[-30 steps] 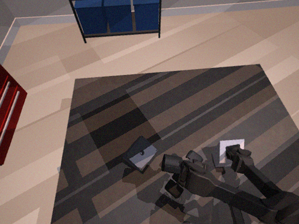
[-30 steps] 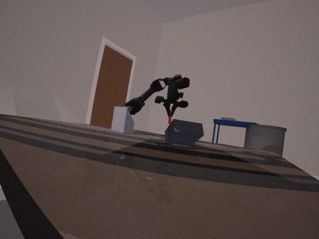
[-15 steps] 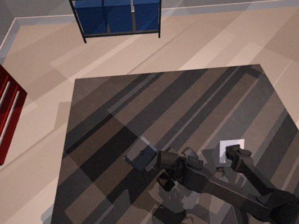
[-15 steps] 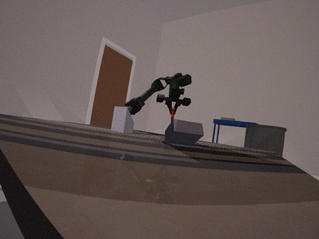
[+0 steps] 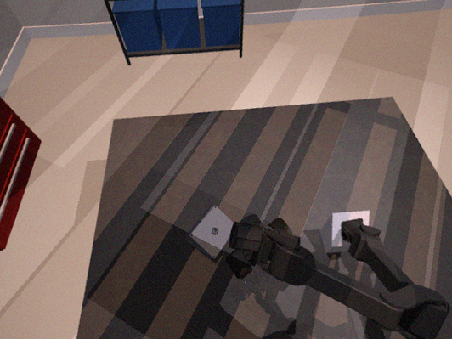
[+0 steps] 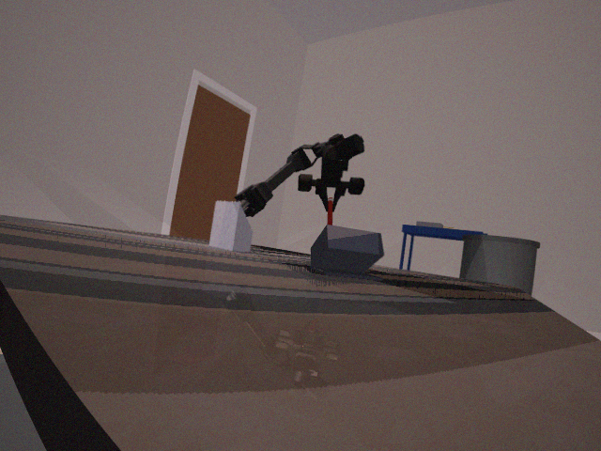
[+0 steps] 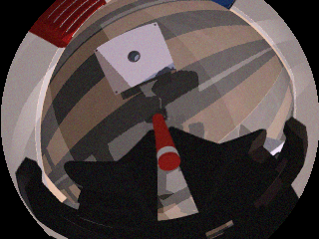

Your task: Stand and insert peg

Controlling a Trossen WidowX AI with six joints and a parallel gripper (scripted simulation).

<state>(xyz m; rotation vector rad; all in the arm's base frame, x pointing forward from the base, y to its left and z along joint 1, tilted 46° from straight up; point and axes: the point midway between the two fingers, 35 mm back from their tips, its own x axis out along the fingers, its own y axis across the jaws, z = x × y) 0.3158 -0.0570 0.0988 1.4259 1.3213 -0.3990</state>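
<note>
One pincer [image 6: 331, 197] clamped on red peg [image 6: 330, 211] above sloped panel [image 6: 346, 250]; white block [image 6: 230, 226] well apart.

The sloped panel [image 5: 212, 232] sat on the table [image 5: 136, 164] a little toward its near edge, left of the middle between the left and right edges, with the hole [image 5: 214, 231] in the middle of its face. The gripper [image 6: 331, 197] hung above the panel, on the panel's right in the top view, clamped on the peg [image 6: 330, 211], which pointed down at the panel's upper edge. The arm's base block [image 5: 350, 227] stood well to the right of the panel, nearer the table's right edge.
</note>
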